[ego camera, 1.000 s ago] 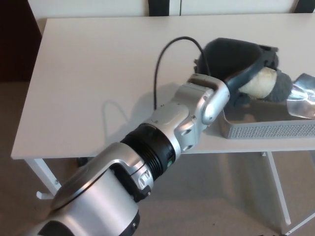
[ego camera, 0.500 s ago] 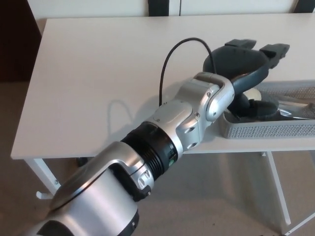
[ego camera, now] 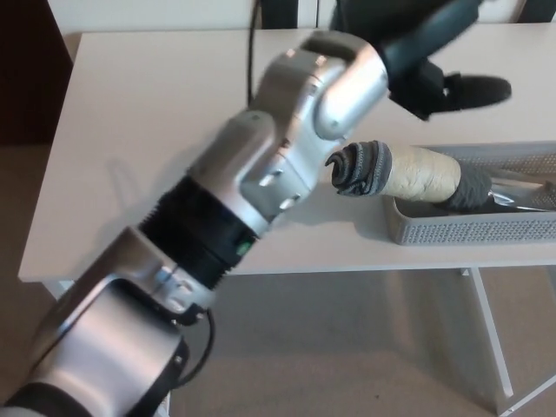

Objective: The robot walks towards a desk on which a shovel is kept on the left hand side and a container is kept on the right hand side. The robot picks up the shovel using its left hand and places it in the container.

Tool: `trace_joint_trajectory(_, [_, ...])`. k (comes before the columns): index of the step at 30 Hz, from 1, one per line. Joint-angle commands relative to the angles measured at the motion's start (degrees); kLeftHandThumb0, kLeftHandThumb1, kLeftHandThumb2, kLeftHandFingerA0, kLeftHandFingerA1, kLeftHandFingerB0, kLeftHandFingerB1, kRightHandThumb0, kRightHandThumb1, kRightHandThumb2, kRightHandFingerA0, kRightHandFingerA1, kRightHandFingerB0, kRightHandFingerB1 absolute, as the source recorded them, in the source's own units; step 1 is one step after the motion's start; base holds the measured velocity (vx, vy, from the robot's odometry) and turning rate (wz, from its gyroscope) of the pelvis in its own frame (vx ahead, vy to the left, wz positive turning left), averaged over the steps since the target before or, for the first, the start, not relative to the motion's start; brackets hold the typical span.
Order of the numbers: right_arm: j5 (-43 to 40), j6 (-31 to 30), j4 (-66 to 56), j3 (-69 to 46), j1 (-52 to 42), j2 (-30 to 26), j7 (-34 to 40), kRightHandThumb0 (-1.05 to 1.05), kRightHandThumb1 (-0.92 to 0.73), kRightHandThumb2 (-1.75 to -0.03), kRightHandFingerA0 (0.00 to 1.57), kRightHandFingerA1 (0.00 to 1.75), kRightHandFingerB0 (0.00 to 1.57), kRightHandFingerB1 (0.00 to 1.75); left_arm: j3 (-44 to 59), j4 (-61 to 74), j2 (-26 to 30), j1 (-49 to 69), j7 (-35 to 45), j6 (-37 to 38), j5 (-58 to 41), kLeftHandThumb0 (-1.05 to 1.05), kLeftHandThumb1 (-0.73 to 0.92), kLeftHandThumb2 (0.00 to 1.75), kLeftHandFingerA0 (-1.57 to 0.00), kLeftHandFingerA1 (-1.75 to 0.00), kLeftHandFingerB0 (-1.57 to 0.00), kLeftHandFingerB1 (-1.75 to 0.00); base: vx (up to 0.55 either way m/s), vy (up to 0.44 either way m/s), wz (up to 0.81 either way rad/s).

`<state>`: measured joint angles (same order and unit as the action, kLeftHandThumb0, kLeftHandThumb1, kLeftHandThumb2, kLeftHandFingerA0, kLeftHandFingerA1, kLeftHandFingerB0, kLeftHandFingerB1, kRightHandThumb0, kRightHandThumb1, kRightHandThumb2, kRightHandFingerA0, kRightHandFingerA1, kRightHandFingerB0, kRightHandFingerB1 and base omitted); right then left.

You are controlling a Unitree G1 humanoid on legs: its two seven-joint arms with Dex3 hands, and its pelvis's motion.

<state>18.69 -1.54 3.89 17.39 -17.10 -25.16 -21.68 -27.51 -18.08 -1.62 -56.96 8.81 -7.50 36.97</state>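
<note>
A white desk (ego camera: 156, 130) spans the frame over beige floor, a dark wall at upper left. The silver left arm (ego camera: 261, 174) crosses diagonally from lower left, covering the desk's middle. At right, the shovel (ego camera: 408, 171) lies in the grey container (ego camera: 469, 228), handle jutting left over its rim. Above, the left hand (ego camera: 426, 61) hovers empty, fingers spread.

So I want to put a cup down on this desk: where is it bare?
The desk is bare left of the left hand and arm, out to its left edge. The right front is crowded: the container holds the shovel, its handle overhanging the rim.
</note>
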Motion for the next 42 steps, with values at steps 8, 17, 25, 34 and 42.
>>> trace_joint_trajectory(8, [-4.68,3.23,6.34,-4.92,-4.32,-0.50,1.86,-0.43,-0.70,-0.61,0.64,0.44,0.50,0.38,76.48,61.82,23.04,72.28,46.51,4.34,-90.30,-0.93,0.59,1.02,-0.05,-0.32,-0.12,-0.36,0.00,0.000,0.00])
trace_joint_trajectory(17, [-5.22,7.07,11.68,-5.31,-5.08,0.04,3.53,-0.46,-0.70,-0.62,0.63,0.45,0.50,0.39,94.20,56.79,25.97,100.02,71.03,-2.03,-92.25,-0.73,0.92,0.71,0.00,-0.50,-0.08,-0.38,0.00,0.000,0.00])
trace_joint_trajectory(25, [-5.99,6.93,13.58,-6.21,-6.30,0.60,4.16,-0.44,-0.70,-0.61,0.64,0.45,0.51,0.39,84.78,45.88,30.29,96.79,83.69,-1.10,-104.68,-1.04,0.70,1.10,-0.26,-0.43,-0.31,-0.46,0.00,0.000,0.01])
trace_joint_trajectory(34, [-5.67,6.89,13.12,-6.46,-6.89,0.34,4.84,-0.42,-0.70,-0.61,0.64,0.44,0.51,0.38,54.35,41.09,36.21,95.21,83.69,-0.53,-98.12,-0.89,0.76,0.64,-0.45,-0.41,-0.44,-0.34,0.00,0.000,0.00])
trace_joint_trajectory(42, [-6.42,7.34,14.32,-6.74,-6.04,0.42,4.21,-0.43,-0.70,-0.61,0.63,0.44,0.51,0.39,39.39,26.68,40.74,87.93,83.69,5.95,-83.75,-0.87,0.56,0.97,-0.53,-0.58,-0.47,-0.50,0.00,0.000,0.00])
